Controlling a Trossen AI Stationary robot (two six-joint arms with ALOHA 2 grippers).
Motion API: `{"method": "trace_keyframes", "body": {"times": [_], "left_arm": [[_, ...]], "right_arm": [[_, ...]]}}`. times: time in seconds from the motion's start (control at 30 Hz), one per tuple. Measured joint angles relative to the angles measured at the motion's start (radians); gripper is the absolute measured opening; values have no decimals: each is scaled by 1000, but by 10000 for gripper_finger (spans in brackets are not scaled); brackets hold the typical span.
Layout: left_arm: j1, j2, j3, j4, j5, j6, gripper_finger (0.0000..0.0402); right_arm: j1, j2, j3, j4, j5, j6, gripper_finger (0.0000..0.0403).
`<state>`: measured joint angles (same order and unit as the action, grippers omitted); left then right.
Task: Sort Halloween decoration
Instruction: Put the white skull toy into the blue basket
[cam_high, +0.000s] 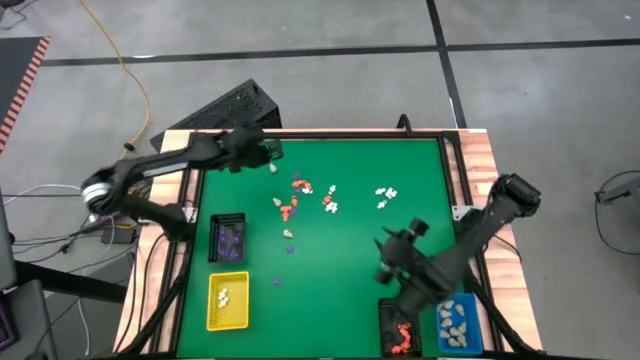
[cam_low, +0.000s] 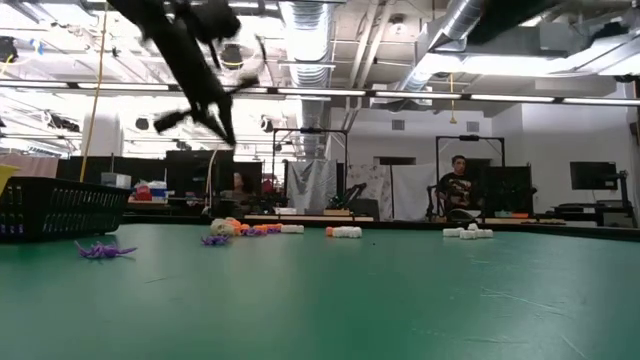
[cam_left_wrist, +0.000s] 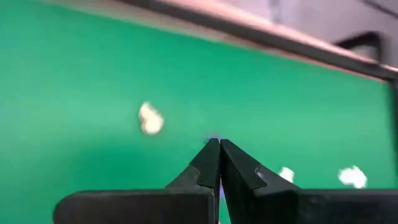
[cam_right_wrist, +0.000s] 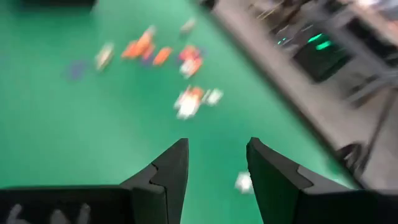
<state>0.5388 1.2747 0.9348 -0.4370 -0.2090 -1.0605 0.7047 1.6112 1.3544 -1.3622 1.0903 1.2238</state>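
Note:
Tiny Halloween figurines lie scattered on the green mat (cam_high: 340, 260): an orange cluster (cam_high: 294, 204), white ones (cam_high: 385, 192), purple ones (cam_high: 289, 234) and a few cream ones (cam_high: 273, 168). My left gripper (cam_high: 268, 152) hangs above the mat's far left part, just beyond a cream figurine (cam_left_wrist: 150, 118), and is shut with nothing between its tips. My right gripper (cam_high: 384, 262) hovers open over the mat's near right part. Nothing is between its fingers (cam_right_wrist: 168, 174). My left gripper has nothing pinched at the very ends of its two fingers. The fingers slant down toward the mat, and the purple figurine behind their tips lies on it. Most of the figurine is hidden by the fingers (cam_left_wrist: 202, 168).
A black tray (cam_high: 228, 238) with purple figurines and a yellow tray (cam_high: 228, 300) with pale ones stand at the near left. A black tray (cam_high: 400, 330) with orange ones and a blue tray (cam_high: 458, 322) stand at the near right. People sit in the room behind.

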Motion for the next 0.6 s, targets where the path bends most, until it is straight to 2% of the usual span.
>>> {"method": "trace_keyframes", "body": {"times": [0.07, 0.2, 0.33, 0.43, 0.53, 0.6], "left_arm": [[-49, -93, 0, -11, -67, 105, 0], [-163, -270, 0, -13, -210, 270, 0], [-272, -423, 0, -24, -305, 396, 0], [-342, -529, -20, -19, -316, 435, 0], [-399, -617, -61, -23, -316, 440, 0], [-430, -667, -96, -25, -325, 472, 0]], "right_arm": [[-81, 0, 0, 54, 65, -37, 179], [-269, 0, 0, 245, 120, -213, 179], [-429, 12, -1, 531, 90, -530, 179], [-512, 33, -3, 819, -81, -824, 179], [-589, 75, -32, 1188, -376, -1110, 179], [-641, 118, -46, 1398, -556, -1204, 179]]}}
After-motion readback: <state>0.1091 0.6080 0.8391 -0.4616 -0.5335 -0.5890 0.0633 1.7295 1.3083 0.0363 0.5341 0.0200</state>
